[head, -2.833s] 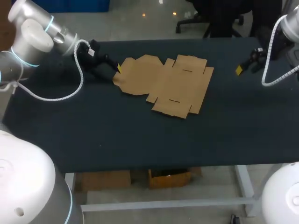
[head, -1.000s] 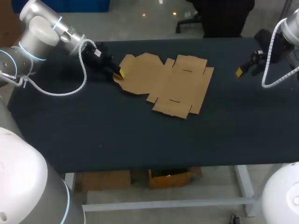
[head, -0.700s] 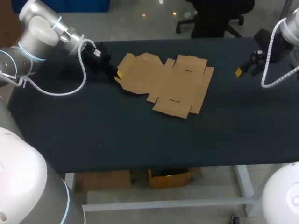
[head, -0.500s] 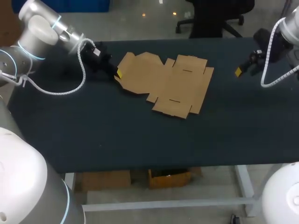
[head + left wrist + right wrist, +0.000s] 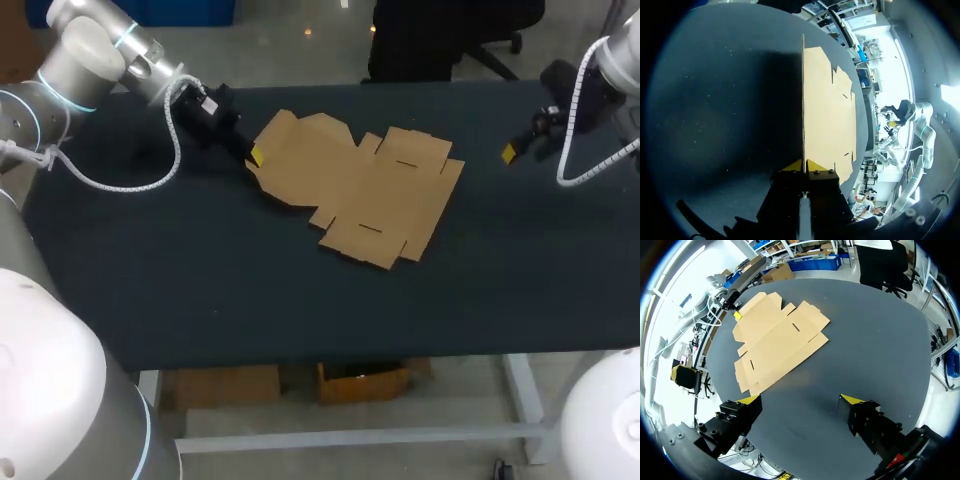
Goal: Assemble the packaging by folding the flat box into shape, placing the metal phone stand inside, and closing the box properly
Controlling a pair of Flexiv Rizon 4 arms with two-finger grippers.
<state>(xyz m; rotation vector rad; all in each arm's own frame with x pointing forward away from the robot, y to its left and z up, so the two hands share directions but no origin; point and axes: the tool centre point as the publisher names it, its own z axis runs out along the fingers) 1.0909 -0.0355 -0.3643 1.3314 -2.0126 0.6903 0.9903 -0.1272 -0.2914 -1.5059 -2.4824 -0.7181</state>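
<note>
The flat brown cardboard box (image 5: 360,185) lies unfolded on the dark table (image 5: 250,290), its flaps spread out. My left gripper (image 5: 255,155) is at the box's left end, shut on the edge of the end flap. In the left wrist view the cardboard (image 5: 827,110) runs straight out from between the yellow tips of that gripper (image 5: 803,167). My right gripper (image 5: 512,152) hangs open near the table's far right, well away from the box. In its own view the right gripper (image 5: 801,400) is wide open with nothing in it, the box (image 5: 775,340) far ahead. No phone stand shows.
Bare dark tabletop surrounds the box on every side, with wide room at the front (image 5: 300,320) and between the box and the right gripper. My left arm's white cable (image 5: 150,185) loops over the table's left part.
My left gripper closed on the box's left flap edge. The arm then shifted back, and the box turned slightly and swung a little toward the front. The right arm stayed put.
</note>
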